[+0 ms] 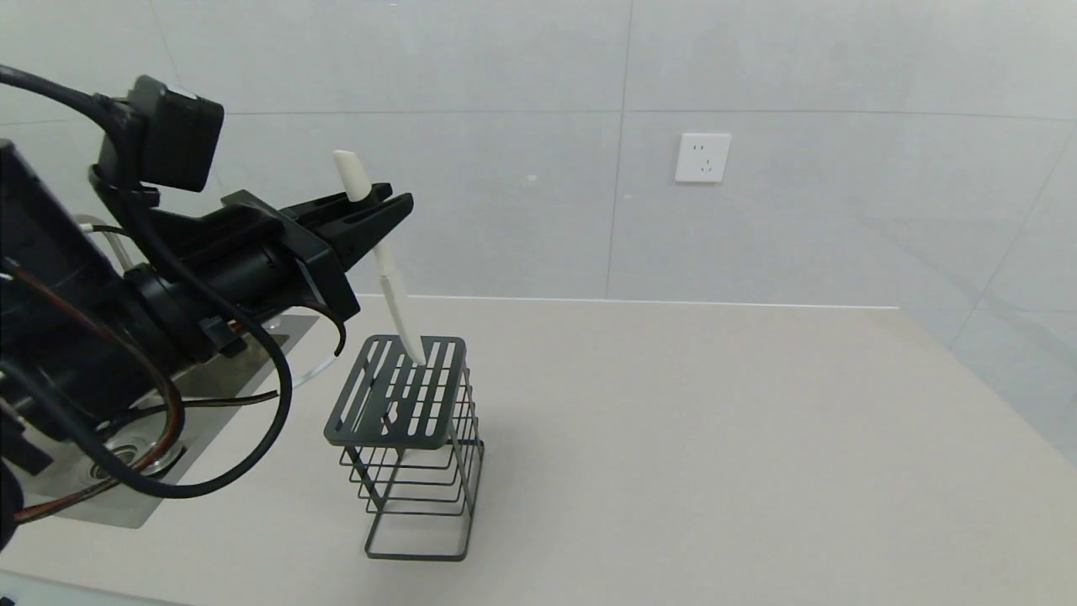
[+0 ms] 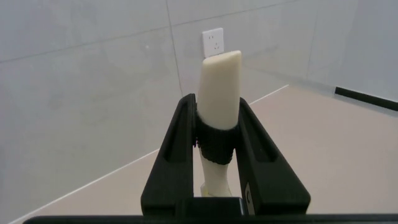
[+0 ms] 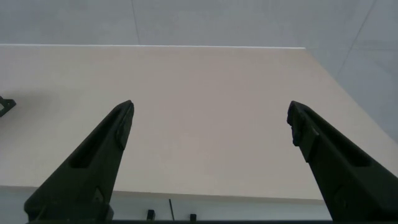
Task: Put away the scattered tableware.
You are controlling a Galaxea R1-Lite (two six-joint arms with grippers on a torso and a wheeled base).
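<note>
Cabling and black links of the left arm come in from 9 o'clock in the head view, with the left gripper (image 1: 394,202) held level and raised above the counter, pointing toward 3 o'clock. Its jaws pinch a white utensil (image 1: 394,295) close to the upper end; in the left wrist view the left gripper (image 2: 217,134) has both black fingers (image 2: 180,143) pressed against the white utensil (image 2: 219,87), whose blunt end stands up past them. The utensil hangs tilted, its top leaning toward 11 o'clock and its lower tip at 5 o'clock, where it meets a slot near the far edge of the rack (image 1: 400,396). Whether the tip has passed into the slot or only touches the plate cannot be told. The rack is a dark wire frame with a slotted top plate, standing on the countertop (image 1: 715,438) at about 7 o'clock from the middle of the head view. The right gripper (image 3: 208,143) hovers over bare beige countertop (image 3: 205,93) with its jaws spread wide and nothing between them. A steel sink (image 1: 202,396) is set into the counter at 8 o'clock, just beside the rack and partly behind the left arm. The wall (image 1: 841,210) behind is of large pale grey tiles, with a white socket (image 1: 702,157) at 1 o'clock.
</note>
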